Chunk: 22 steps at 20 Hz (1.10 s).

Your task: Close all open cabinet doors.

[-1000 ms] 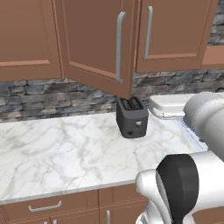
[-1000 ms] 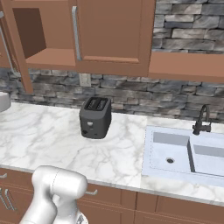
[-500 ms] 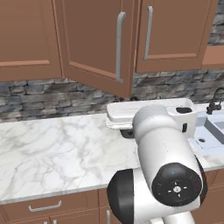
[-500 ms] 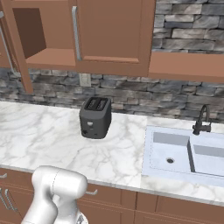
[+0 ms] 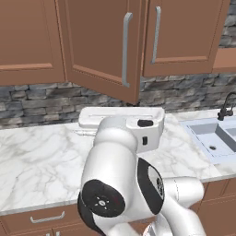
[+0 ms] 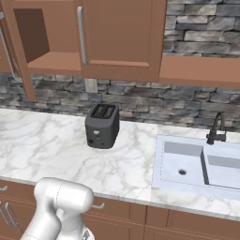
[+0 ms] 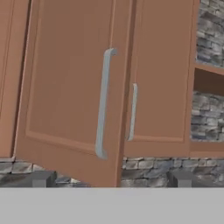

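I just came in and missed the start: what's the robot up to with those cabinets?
It is working on shutting wall cabinet doors. One door hangs swung out over the marble counter, while the neighbouring door to its right is closed. The hand points at the open door, facing its long silver handle, but touches nothing yet. The right base view shows the open cabinet's bare shelf, with a black toaster below.

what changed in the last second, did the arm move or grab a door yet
The arm swung across the left base view, from the right edge to the middle, and now hides the toaster there. Nothing was grasped: the open cabinet door stands ajar as before, the door beside it shut. Toaster, sink and counter are unchanged, and the base has not driven.
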Available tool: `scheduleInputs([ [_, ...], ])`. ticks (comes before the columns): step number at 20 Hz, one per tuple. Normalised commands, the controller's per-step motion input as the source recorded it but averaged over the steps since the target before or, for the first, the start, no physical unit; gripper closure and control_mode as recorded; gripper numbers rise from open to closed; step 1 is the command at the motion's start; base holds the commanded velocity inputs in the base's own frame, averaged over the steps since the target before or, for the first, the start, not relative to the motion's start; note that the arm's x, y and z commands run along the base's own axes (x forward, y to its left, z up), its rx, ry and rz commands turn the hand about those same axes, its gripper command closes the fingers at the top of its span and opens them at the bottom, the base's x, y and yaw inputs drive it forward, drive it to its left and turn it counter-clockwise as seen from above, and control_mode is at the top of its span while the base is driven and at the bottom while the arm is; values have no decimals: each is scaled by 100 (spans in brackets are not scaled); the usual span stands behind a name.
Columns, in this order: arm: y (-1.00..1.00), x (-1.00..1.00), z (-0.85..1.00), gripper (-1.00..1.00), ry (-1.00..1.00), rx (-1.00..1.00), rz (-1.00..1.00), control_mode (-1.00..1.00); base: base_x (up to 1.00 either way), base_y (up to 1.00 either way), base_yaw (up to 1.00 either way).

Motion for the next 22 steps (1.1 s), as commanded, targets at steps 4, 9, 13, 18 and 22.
scheduleInputs([
  [4,25,59,-27,-100,-6,-3,-11,-100,0,0,0],
  [9,0,58,-44,-100,-1,0,-9,-100,0,0,0],
  [13,0,59,-33,-100,-1,0,-7,-100,0,0,0],
  [18,0,41,-11,-100,-8,0,-5,-100,0,0,0],
  [22,0,31,0,-100,-5,0,-2,-100,0,0,0],
])
